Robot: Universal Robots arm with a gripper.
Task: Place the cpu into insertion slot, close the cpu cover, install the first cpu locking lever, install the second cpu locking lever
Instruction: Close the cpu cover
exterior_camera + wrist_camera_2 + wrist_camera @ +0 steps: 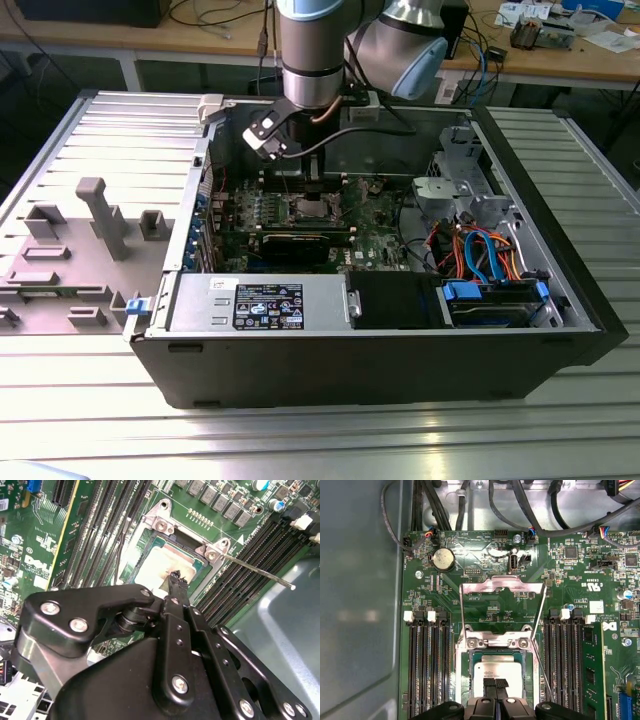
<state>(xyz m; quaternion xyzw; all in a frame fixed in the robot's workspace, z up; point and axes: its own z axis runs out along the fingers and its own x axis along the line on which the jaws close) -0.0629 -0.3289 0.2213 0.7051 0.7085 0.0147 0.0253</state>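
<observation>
Clenched pincer (pixel 495 682) tip-down over the seated cpu (pixel 497 671); in the first wrist view, cpu cover (pixel 502 585) flipped back; in the second wrist view, locking lever (pixel 255 570) jutting free

Dull silver-grey cpu (pixel 497 672), black pincer (pixel 496 684), green motherboard (pixel 570 580), silvery cpu cover (pixel 501 586).

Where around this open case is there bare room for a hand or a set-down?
Bare ribbed table in front of the case and at the exterior view's right. Inside it is crowded: memory slots flank the cpu, the tool is over it, cables fill the drive corner.
</observation>
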